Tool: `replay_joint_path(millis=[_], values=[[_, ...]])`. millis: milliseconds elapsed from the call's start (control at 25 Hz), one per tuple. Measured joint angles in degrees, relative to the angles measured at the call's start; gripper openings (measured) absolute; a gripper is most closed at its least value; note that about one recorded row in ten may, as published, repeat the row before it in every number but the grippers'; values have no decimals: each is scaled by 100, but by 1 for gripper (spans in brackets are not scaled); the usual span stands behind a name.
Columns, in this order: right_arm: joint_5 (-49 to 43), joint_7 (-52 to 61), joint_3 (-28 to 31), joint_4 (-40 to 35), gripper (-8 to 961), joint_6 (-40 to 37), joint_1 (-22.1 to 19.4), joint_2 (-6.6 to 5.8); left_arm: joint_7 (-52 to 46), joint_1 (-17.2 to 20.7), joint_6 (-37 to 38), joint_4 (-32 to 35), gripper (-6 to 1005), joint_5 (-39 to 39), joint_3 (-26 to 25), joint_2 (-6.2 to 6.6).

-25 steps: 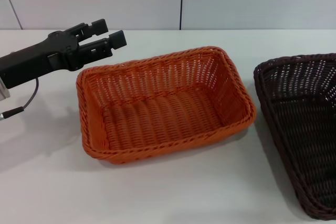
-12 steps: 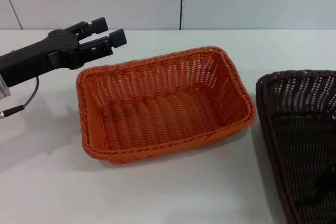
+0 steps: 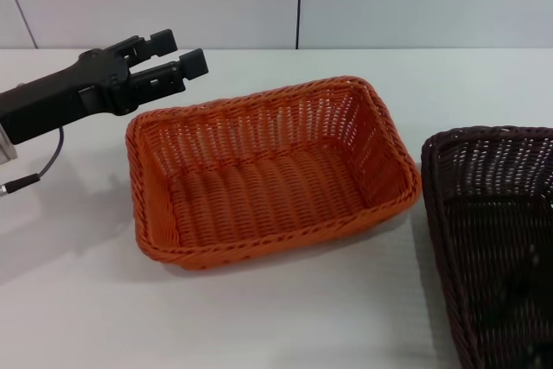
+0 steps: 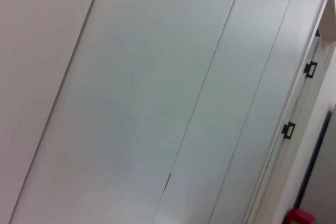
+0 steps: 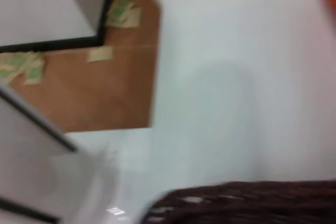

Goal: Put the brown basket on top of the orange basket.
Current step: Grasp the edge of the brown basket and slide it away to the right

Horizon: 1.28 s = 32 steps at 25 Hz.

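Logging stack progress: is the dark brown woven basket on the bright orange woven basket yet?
No. The dark brown woven basket sits beside the bright orange woven basket, apart.

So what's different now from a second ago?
The brown basket has shifted toward the near edge of the table and turned a little; what moves it is out of sight. The orange basket and the left gripper beside it have not moved.

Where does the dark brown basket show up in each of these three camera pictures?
Head view: the brown basket fills the lower right corner, cut by the edge, right of the orange basket.
Left wrist view: not in it; only wall panels show.
Right wrist view: its braided rim runs along the bottom edge.
Shared landmark: the white table under the basket, also in the right wrist view.
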Motion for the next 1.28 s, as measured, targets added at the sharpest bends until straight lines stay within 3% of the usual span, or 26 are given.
replay_joint_path(millis=[240,360,400,440,600,800,1040,1280], values=[[10,-101,944,-193,527,295,199,-352,6,-12,16,-41,859,2,17,0],[14,-128,1430,-145,527,582,328,-628,6,-12,10,-57,859,3,35,0],[14,-131,1584,-78,527,888,342,-769,6,-12,10,-57,859,3,35,0],[14,-131,1584,-78,527,888,342,-769,6,-12,6,-65,859,3,38,0],[13,-133,1729,327,527,1709,358,-1053,6,-10,8,-131,859,3,44,0],[9,-181,1729,1098,527,2669,414,-1270,6,-7,30,-148,859,3,42,0],[-8,-270,1743,1417,527,3018,489,-1275,6,-2,33,-179,860,3,33,0],[-1,-109,1728,1257,527,2938,563,-1125,13,-13,24,-209,860,3,12,3]])
